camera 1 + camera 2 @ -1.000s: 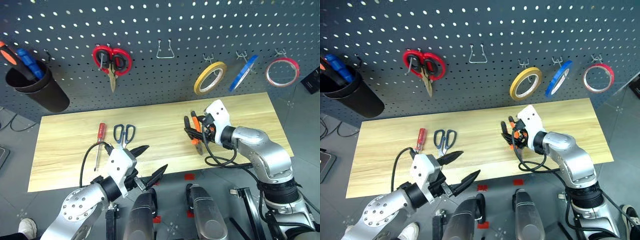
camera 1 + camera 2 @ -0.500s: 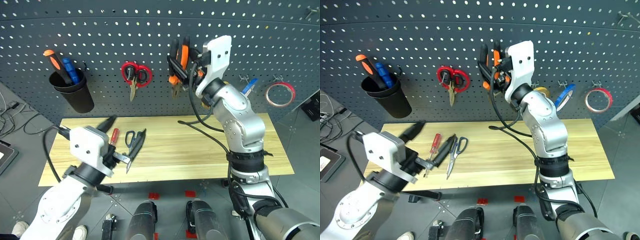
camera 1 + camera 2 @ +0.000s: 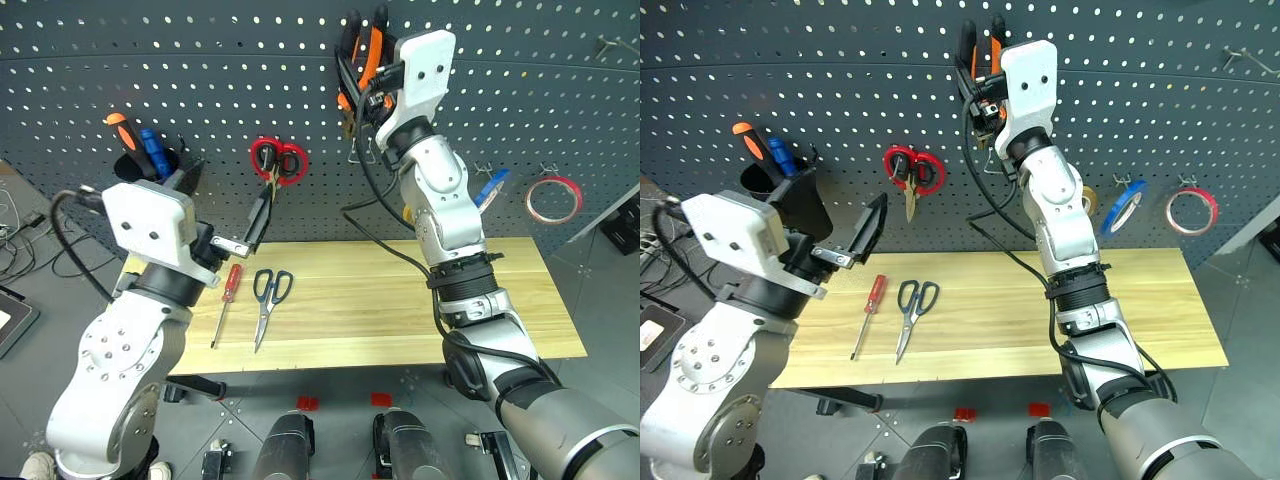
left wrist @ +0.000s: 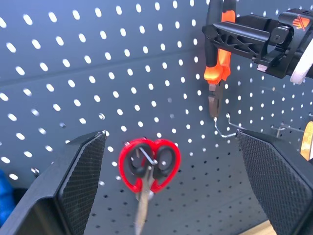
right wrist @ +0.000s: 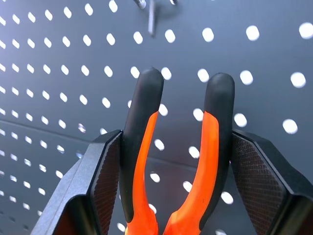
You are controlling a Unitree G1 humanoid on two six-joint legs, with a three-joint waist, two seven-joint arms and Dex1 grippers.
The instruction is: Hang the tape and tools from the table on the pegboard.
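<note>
Lifted off the table [image 3: 400,300], the pliers [image 3: 358,60], clamped in the right gripper [image 3: 375,75], now hover above the pegboard [image 3: 200,80] hook [image 3: 362,152], ready for hanging, while the left gripper [image 3: 215,215] gapes empty.

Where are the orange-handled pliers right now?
In the left eye view, the pliers are held in the right gripper up against the pegboard, above the wire hook.

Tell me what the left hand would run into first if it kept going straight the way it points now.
Probably the red scissors hanging on the pegboard: in the wrist view they sit between the open left hand fingers. The depth is hard to judge, so it might slip past them onto the bare board.
</note>
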